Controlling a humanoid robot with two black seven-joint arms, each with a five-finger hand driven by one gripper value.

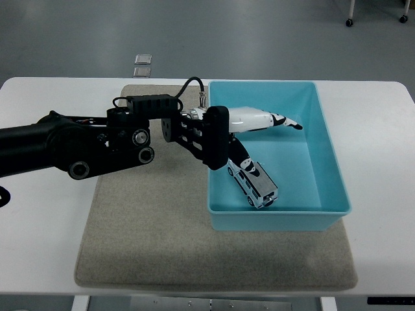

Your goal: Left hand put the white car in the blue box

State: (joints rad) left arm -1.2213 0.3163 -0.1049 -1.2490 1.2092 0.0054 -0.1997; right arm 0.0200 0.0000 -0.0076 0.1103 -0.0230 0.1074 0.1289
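One arm in frame: the left arm (71, 146) enters from the left edge and reaches across the grey mat (149, 240) to the blue box (327, 155) at centre-right. The left hand (249, 129) sits above the box interior, fingers (285, 122) stretched out flat toward the right, nothing in them. The white car (254, 184) lies on the box floor, lower-left part of the box, angled diagonally with its rear toward the bottom edge. Thumb or a lower finger looks just beside the car's upper end; contact is hard to call from this angle. Box rests on the mat's right half, the mat on the white table (39, 259). Two small square objects (142, 65) sit on the floor beyond the table, upper left.
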